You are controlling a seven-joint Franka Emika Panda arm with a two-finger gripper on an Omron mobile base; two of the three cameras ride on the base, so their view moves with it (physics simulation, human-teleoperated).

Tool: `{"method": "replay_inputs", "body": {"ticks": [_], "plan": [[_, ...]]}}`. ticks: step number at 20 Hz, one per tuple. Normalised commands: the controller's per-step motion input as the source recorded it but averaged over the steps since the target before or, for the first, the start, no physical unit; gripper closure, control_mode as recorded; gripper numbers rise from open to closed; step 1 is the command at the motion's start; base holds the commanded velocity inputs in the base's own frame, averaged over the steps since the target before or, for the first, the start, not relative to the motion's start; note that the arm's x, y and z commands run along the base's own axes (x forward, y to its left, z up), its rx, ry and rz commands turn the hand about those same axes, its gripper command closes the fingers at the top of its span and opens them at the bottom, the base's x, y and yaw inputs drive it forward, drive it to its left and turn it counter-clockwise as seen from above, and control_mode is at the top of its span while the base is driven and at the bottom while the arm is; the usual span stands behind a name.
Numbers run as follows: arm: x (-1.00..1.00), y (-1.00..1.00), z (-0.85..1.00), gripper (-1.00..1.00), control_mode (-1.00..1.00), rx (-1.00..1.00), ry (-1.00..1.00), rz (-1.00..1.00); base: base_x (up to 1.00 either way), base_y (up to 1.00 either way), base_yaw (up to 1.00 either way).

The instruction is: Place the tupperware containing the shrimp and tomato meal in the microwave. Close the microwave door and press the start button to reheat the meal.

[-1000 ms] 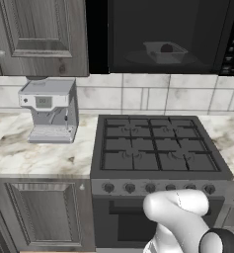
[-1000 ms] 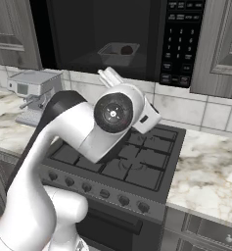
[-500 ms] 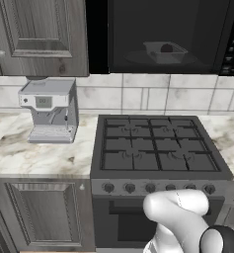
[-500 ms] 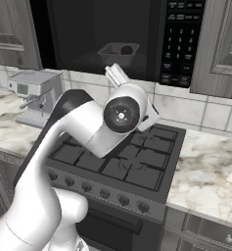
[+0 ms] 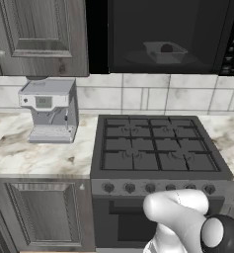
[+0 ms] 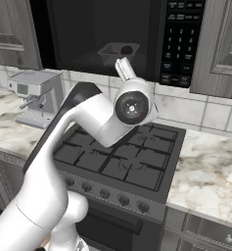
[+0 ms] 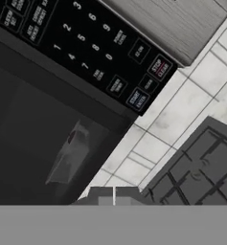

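The microwave is mounted above the stove, between grey wall cabinets. Its door appears closed, and the dark window lets the interior show through. The tupperware sits inside on the microwave floor, right of centre in the left base view, with a dark rounded item showing within it; the meal cannot be made out in detail through the glass. The button strip runs down the microwave's right side; in the hand view its keypad lies tilted across the top, start key at the lower end, with the tupperware dim behind the window below it. The pincer is closed, its two tips pressed together at the bottom of the hand view, gripping nothing, held apart from the microwave front. In the right base view the arm rises over the stove, wrist pointing up toward the microwave's lower edge. A coffee machine stands on the marble surface left of the stove. Tiled backsplash runs behind.
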Motion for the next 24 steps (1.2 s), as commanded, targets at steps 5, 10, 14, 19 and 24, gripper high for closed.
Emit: {"method": "replay_inputs", "body": {"ticks": [5,10,14,19,24], "plan": [[0.38,-0.17,0.0,1.0,-1.0,0.07,0.0,0.0,0.0,0.0,0.0],[0.34,-0.14,0.0,1.0,-1.0,0.0,0.0,0.0,0.0,0.0,0.0],[0.34,-0.09,-0.01,1.0,-1.0,0.0,0.0,0.0,0.0,0.0,0.0],[0.27,-0.15,-0.08,1.0,-1.0,0.01,0.0,0.0,0.0,0.0,0.0],[0.13,-0.2,-0.13,1.0,-1.0,0.01,-0.02,0.0,0.0,0.0,0.0]]}}
